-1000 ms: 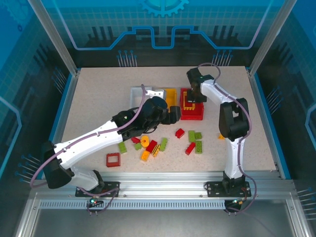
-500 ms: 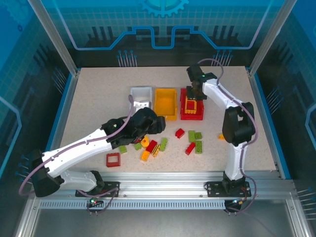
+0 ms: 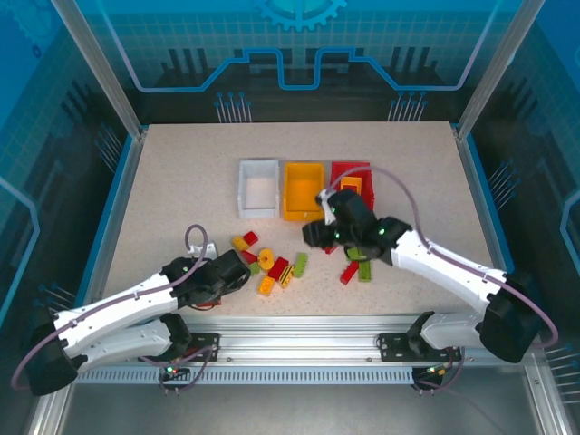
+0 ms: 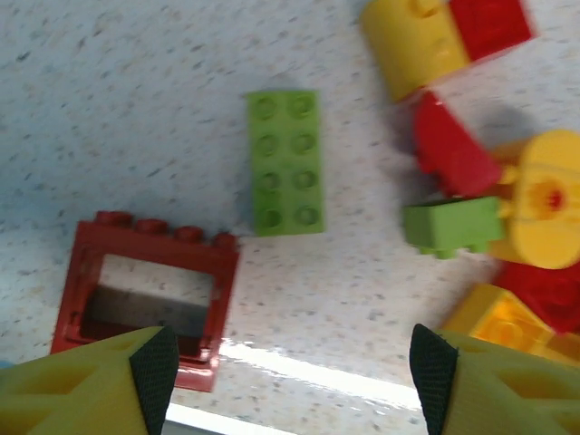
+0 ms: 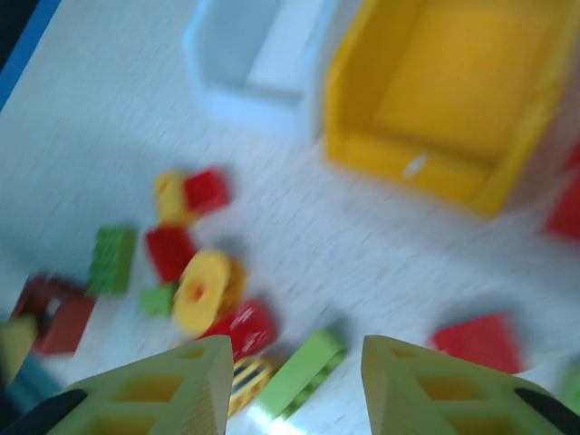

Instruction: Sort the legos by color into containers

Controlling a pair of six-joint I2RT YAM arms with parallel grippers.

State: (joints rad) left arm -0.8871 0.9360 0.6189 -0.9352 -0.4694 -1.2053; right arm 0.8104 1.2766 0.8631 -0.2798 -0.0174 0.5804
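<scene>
Where the speckled beige table (image 3: 181,199) meets its near rail, the left arm (image 3: 118,308) lies low and stretched toward the middle. The left gripper (image 3: 237,272) hangs over the near-left end of the scattered legos (image 3: 272,265). Its wrist camera shows the black-padded fingertips (image 4: 156,362) set wide apart with nothing between them.

Just beyond them lies an open red frame (image 4: 149,299), a hollow rectangle with studs along its far edge. A flat light green brick (image 4: 286,161) with eight studs sits a little past it, not touching. To the right, a smaller green brick (image 4: 450,227) butts against the round yellow piece (image 4: 544,210), with glossy red and yellow blocks crowded around. The studs are plain at this close range; from above the pieces read as small colored blobs.

Farther in, the right arm (image 3: 453,267) folds at an elbow by the table's near right corner and reaches left across the surface. The right gripper (image 3: 315,234) is near the front of the yellow-orange bin (image 3: 304,190). Its own view is motion-blurred, yet the yellow-green fingers (image 5: 163,385) clearly stand apart and empty above a long green brick (image 5: 304,362), with a red brick (image 5: 478,340) off to the right.

At the back, three smooth-walled open bins stand in a row: the white bin (image 3: 259,188), the yellow-orange one, and the red bin (image 3: 355,170), partly behind the right wrist.
</scene>
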